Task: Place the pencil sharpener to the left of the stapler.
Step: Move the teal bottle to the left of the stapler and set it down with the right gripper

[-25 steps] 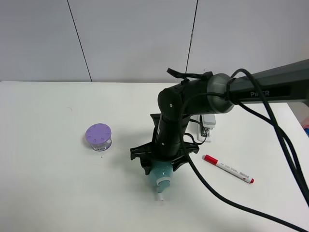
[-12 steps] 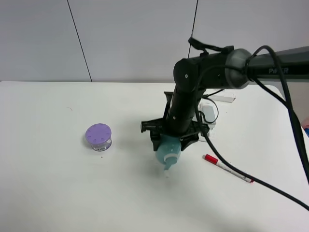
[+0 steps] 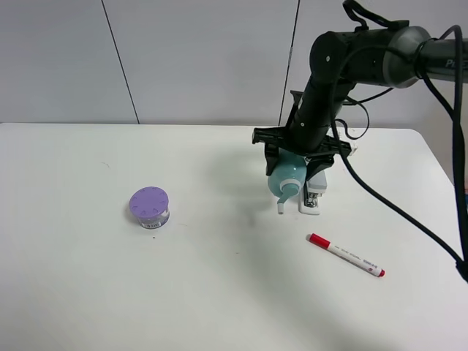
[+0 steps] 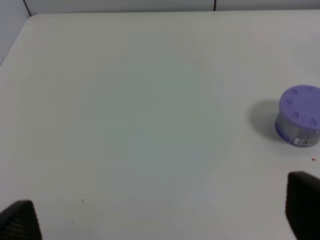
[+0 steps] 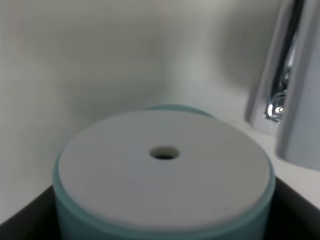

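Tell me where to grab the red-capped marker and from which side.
I'd grip the marker at mid-barrel, coming straight down from above, jaws across its length. It lies flat and diagonal on the table, slim, so only its long sides offer a pinch.

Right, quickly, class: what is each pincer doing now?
Left pincer: open, holding nothing.
Right pincer: closed on the pencil sharpener.
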Tool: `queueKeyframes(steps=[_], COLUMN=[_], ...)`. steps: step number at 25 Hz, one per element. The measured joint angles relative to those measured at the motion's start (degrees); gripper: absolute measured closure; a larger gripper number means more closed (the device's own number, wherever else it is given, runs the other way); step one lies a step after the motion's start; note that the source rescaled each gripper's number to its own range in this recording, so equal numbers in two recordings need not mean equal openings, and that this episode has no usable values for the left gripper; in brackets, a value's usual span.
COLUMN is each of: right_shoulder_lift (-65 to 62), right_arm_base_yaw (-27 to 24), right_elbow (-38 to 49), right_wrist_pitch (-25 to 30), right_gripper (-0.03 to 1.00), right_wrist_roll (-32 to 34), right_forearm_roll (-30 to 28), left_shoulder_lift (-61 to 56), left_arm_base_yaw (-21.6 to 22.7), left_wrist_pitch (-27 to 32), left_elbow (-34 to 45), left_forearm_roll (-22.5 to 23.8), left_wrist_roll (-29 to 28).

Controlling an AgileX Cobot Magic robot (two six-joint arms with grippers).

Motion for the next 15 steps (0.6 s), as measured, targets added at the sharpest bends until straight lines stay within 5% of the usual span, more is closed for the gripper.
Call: queueKeyframes(steps=[6, 15], right_shoulder_lift=[5.7, 13.4], right_arm_base_yaw=[-0.47, -0.47], right_elbow=[-3.28, -14.04], right_wrist_pitch=[-3.86, -0.69], right_gripper=[0.95, 0.95], right_wrist_roll=[-0.16, -0.36], right_forearm_roll=[0.34, 0.39], left_shoulder_lift=[0.0, 0.0], left_arm_base_yaw=[0.0, 0.0], left_wrist_pitch=[0.0, 0.0], left_elbow=[0.0, 0.0], left_forearm_roll=[0.0, 0.0], left_wrist_roll=[0.0, 0.0])
